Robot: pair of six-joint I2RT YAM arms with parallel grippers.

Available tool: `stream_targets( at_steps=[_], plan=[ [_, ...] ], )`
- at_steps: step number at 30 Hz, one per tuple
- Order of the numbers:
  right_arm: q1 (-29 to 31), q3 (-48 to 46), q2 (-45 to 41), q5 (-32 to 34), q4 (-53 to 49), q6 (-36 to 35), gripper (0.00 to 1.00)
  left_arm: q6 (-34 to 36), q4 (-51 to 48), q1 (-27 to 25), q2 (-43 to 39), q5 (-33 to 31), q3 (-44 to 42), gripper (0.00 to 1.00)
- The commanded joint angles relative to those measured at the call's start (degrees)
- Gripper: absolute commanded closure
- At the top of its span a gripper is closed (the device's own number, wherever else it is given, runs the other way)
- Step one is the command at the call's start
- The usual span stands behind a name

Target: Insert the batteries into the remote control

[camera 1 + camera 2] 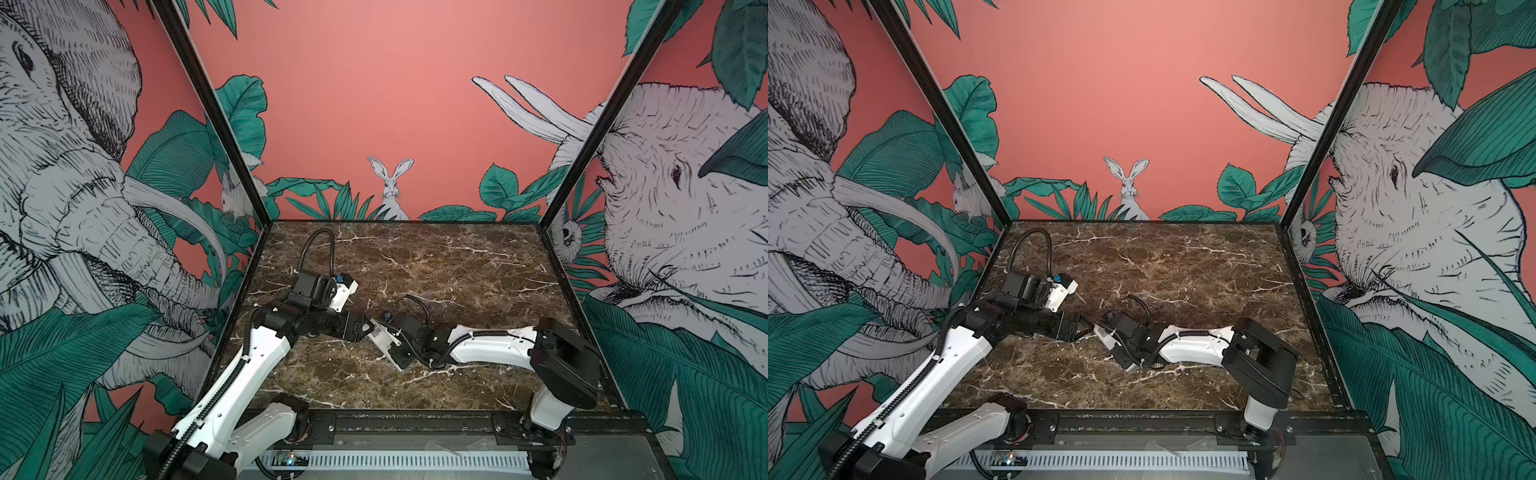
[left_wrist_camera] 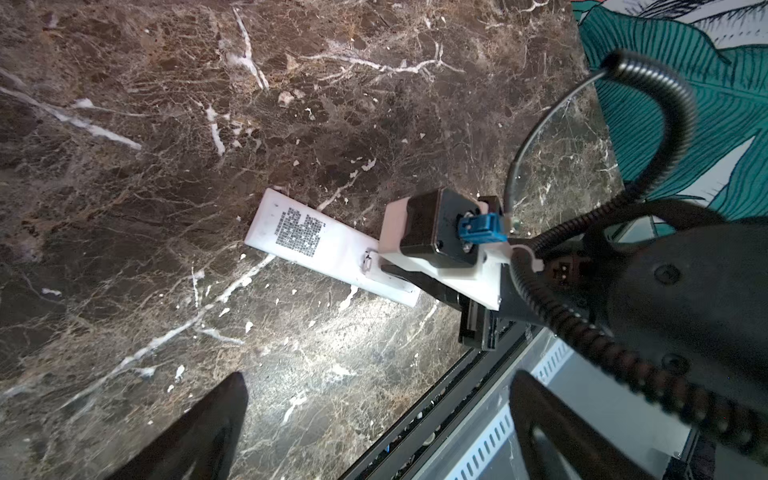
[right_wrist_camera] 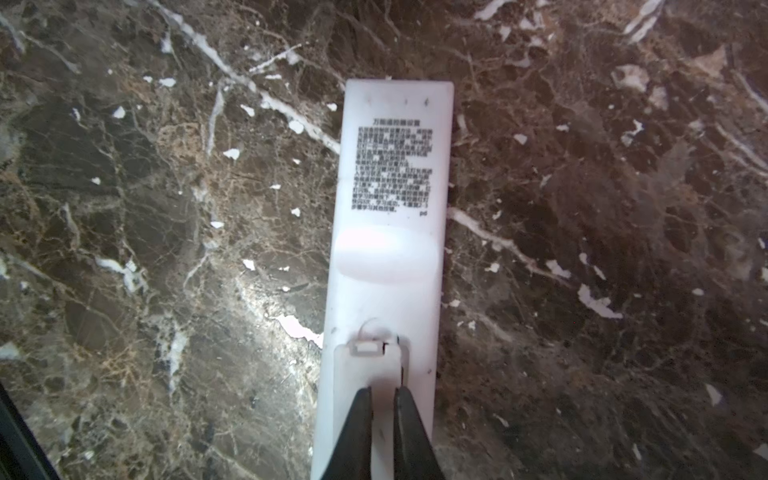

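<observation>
From my station I saw the remote control (image 3: 386, 199) lying flat on the marble table (image 3: 166, 208), back side up. Its printed label (image 3: 390, 166) sat well ahead of the right claw (image 3: 383, 392), towards the far end of the bar.

The right claw was drawn nearly together, with only a thin slit between its two black fingers (image 3: 353, 424). I could see nothing caught in that slit. Its tips sat over the battery cover (image 3: 357, 370) at the near end of the remote, directly under the claw. Whether they pressed on the plastic or hung just above it I could not tell. The small latch (image 3: 368, 347) of the cover lay just beyond the tips. A thin dark gap ran along one edge of the cover beside them.

The left claw (image 2: 379, 376) was spread wide, with nothing between its fingers. From its wrist camera the remote (image 2: 316, 237) lay ahead of it, clear of both fingers, label end farthest. Part of the battery-cover end was hidden beneath the right arm's camera mount (image 2: 440, 232).

In both top views the left claw (image 1: 365, 328) pointed at the labelled end of the remote (image 1: 377, 331) from close by, and the right arm came in from the opposite side. The two claws faced each other along the bar, near the middle of the table (image 1: 1204, 270).
</observation>
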Motion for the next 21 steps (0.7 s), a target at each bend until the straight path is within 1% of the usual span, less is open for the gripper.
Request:
stream_targets(
  at_steps=[1, 7, 16, 21],
  plan=[
    [0.5, -1.8, 0.0, -1.8, -4.3, 0.6, 0.87, 0.5, -0.4, 0.3, -0.7, -0.2, -0.4, 0.01],
    [1.2, -1.7, 0.2, -3.0, -8.1, 1.8, 0.87, 0.5, -0.3, 0.3, -0.5, -0.3, -0.3, 0.01],
    [2.0, -3.2, -1.9, -1.8, -12.2, 4.4, 0.87, 0.3, -0.4, 0.3, -0.5, -0.1, -0.3, 0.01],
    [2.0, -2.0, -0.4, -1.8, -15.3, 5.1, 0.87, 0.1, -0.1, 0.3, -0.3, 0.5, -0.2, 0.01]
  ],
)
